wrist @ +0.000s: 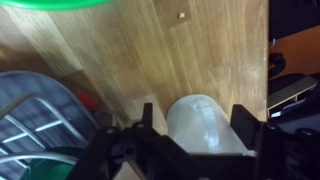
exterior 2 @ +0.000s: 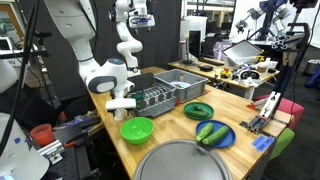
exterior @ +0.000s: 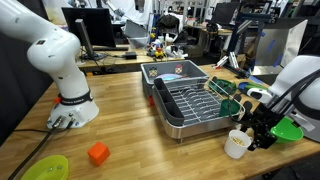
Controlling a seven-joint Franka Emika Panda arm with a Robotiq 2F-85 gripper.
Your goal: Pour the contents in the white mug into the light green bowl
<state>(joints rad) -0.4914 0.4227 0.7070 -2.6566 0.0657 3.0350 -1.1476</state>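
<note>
You are straddling the small white cylindrical mug [wrist: 205, 130] with the gripper [wrist: 197, 112], jaws standing wide, grip unclear, the bright green round plastic bowl [exterior: 288, 131] sitting near its right, contents unseen.

The white mug [exterior: 237, 143] stands upright near the tabletop's edge, just beside the bright green bowl [exterior: 288, 130].

In an exterior view the camera sits low and near, facing across the bench [exterior: 120, 130]; in an exterior view set farther back and higher, it looks along the bench past a steel basin [exterior 2: 185, 160]. Both take in the dish rack [exterior: 190, 100] and light green bowl [exterior: 287, 130] (from differing sides). The wrist view looks steeply down, very close, on the white mug [wrist: 205, 125] and that bowl's rim.
</note>
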